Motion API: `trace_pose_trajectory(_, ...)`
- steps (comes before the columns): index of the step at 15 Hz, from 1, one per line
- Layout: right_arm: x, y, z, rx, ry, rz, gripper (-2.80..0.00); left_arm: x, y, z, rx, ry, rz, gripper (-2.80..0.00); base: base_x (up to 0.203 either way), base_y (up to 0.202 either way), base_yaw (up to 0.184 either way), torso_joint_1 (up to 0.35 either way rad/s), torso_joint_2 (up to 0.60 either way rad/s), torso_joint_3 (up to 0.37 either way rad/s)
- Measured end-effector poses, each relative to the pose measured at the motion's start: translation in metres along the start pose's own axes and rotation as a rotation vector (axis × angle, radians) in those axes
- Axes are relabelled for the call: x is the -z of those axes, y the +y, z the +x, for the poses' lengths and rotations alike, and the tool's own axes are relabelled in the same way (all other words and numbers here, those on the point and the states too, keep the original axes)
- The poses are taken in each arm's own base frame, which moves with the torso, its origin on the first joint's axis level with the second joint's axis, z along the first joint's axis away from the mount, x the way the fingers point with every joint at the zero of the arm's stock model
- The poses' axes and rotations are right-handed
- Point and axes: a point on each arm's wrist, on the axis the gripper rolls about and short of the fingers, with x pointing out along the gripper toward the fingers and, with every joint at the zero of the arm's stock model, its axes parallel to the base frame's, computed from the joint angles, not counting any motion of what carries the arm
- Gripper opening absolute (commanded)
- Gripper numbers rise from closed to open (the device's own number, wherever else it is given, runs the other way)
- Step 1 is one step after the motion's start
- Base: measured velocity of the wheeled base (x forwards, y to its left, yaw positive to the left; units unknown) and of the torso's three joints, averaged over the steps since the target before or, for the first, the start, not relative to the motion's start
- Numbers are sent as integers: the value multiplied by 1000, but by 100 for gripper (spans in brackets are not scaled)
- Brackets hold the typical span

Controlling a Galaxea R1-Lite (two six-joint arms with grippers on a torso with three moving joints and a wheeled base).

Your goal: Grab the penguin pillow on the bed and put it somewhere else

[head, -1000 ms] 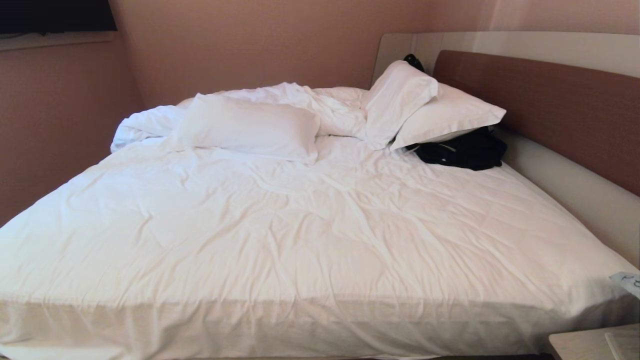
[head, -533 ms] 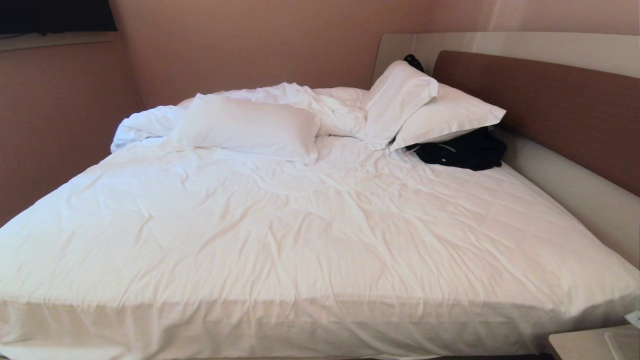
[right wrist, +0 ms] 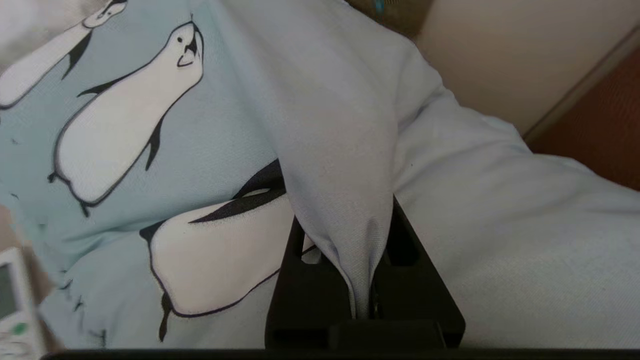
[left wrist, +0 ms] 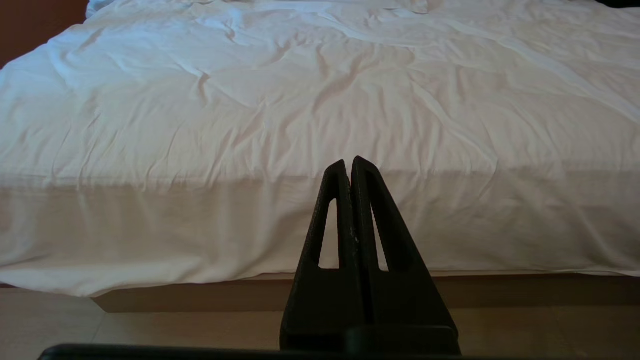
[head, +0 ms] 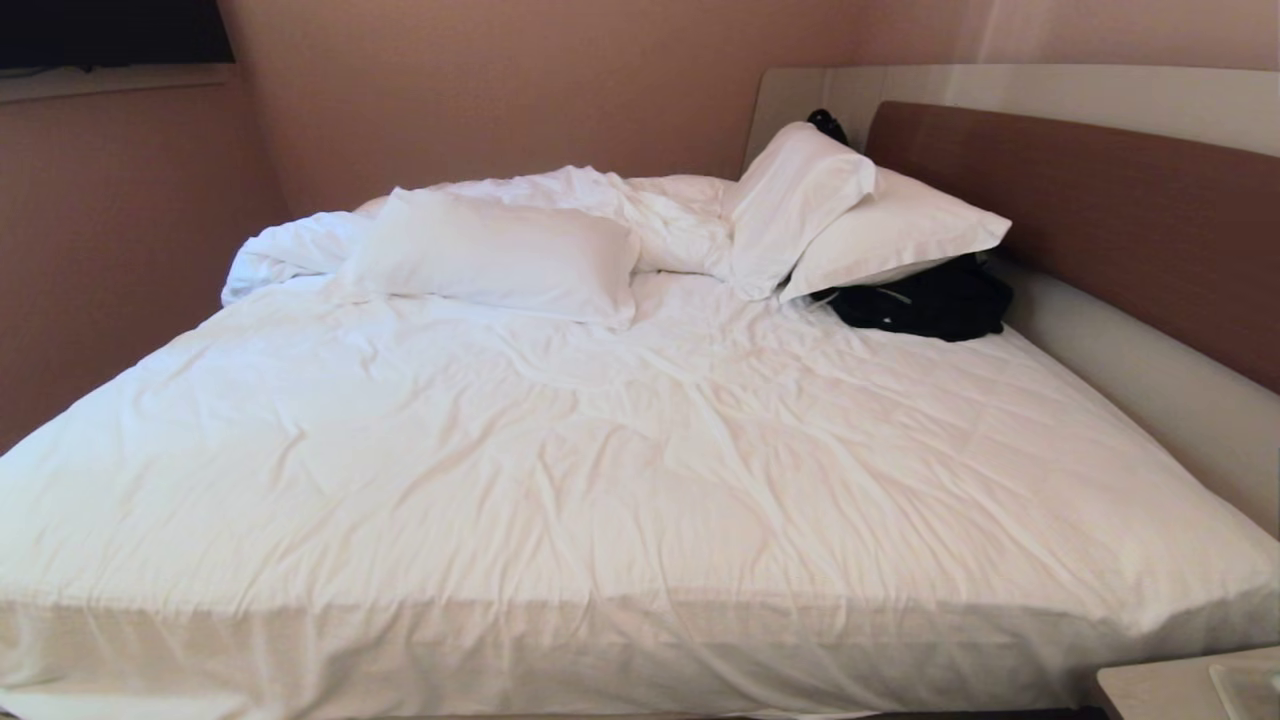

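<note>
Head view, bed: the bed [head: 620, 480] fills most of the picture; its white duvet is rumpled and hangs over the near edge.
Head view, headboard: the brown headboard [head: 1100, 210] with a beige surround stands at about 2 o'clock.
Head view, pillows: one plain white pillow [head: 495, 255] lies at about 11 o'clock; two more white pillows [head: 850, 215] lean together near the headboard at about 1 o'clock.
Head view, black bag: a black bag [head: 925, 300] lies just beside and partly under these two pillows.
Head view, counter: a corner of a pale counter [head: 1150, 690] shows at about 5 o'clock, beside the bed.
Head view, arms: no arm and no penguin pillow are in this picture.
Left wrist view, left pincer: the left pincer [left wrist: 348, 165] has its two black fingers pressed together with nothing between them; it points at the near side of the bed, above the floor [left wrist: 150, 330].
Right wrist view, right pincer: the right pincer [right wrist: 362, 280] is pinching a fold of the penguin pillow [right wrist: 200, 125]; the cloth is squeezed between the black fingers.
Right wrist view, penguin pillow: the light blue cloth with black-and-white penguins fills nearly the whole picture.
Right wrist view, remote: a white remote control [right wrist: 12, 305] shows at the picture's edge, beside the pillow.
</note>
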Motion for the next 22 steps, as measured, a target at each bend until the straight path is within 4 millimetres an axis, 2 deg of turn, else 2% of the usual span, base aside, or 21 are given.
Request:
trace_pose_trajectory(2,18,-9,8,5,2,-1,-280,0,0,0,0,-1,0,-280,0,0,0,0,0,0)
trace_pose_trajectory(6,43,-32,19,46,6,-46,-280,0,0,0,0,-1,0,-280,0,0,0,0,0,0)
trace_pose_trajectory(9,55,-48,24,89,19,-79,-280,0,0,0,0,0,0,-280,0,0,0,0,0,0)
trace_pose_trajectory(12,65,-52,26,101,31,-73,-280,0,0,0,0,-1,0,-280,0,0,0,0,0,0)
trace_pose_trajectory(13,67,-53,26,101,33,-69,0,0,0,0,0,0,0,-280,0,0,0,0,0,0)
trace_pose_trajectory(18,61,-49,23,96,26,-61,0,0,0,0,0,-1,0,-280,0,0,0,0,0,0)
trace_pose_trajectory(20,49,-43,17,90,18,-63,0,0,0,0,0,-1,1,-280,0,0,0,0,0,0)
trace_pose_trajectory(22,27,-34,10,79,-7,-86,0,0,0,0,0,-1,0,-280,0,0,0,0,0,0)
